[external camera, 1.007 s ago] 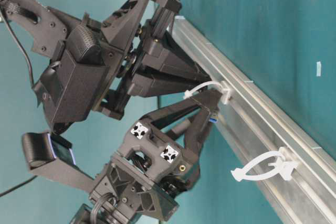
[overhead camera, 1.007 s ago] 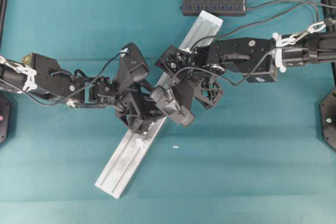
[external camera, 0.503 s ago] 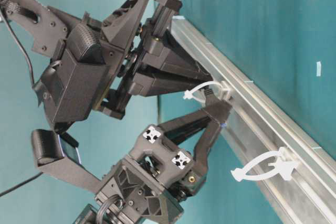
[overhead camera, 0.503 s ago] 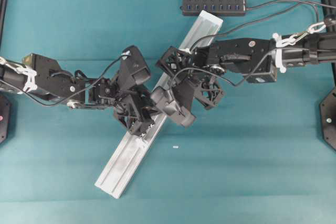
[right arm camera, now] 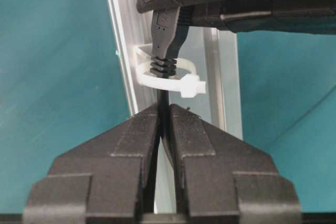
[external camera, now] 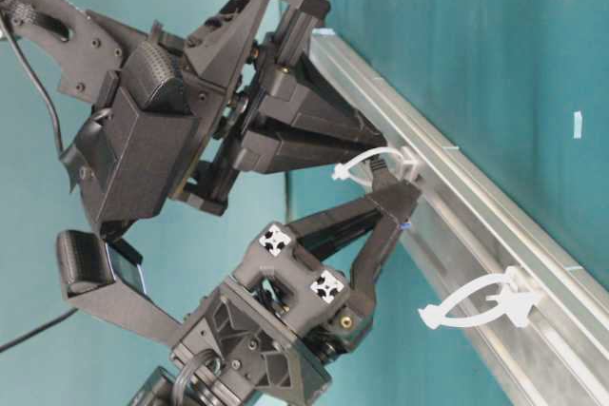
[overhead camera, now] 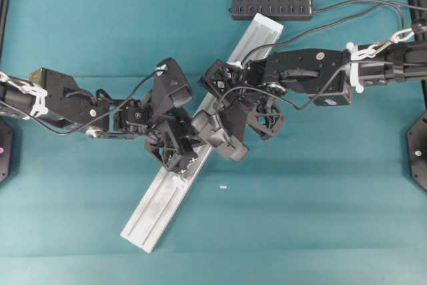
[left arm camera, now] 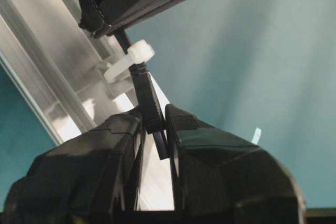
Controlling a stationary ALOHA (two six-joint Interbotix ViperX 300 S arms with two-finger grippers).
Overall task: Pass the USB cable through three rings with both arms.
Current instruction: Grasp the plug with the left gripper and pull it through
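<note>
USB cable (left arm camera: 137,72) plug sits through ring (left arm camera: 131,59) on rail (right arm camera: 123,51). Left hand (left arm camera: 155,124) pinching plug. Right hand (right arm camera: 164,114) nearly pressed together around cord; grip unclear. Cord thin, floppy, so hold at stiff plug.

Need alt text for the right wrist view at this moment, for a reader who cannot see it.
The USB cable, its ribbed plug collar sitting inside a white ring on the silver rail, runs from the left gripper at the top, shut on the plug, down between the right gripper's slightly parted fingers. Teal table lies on both sides.
</note>
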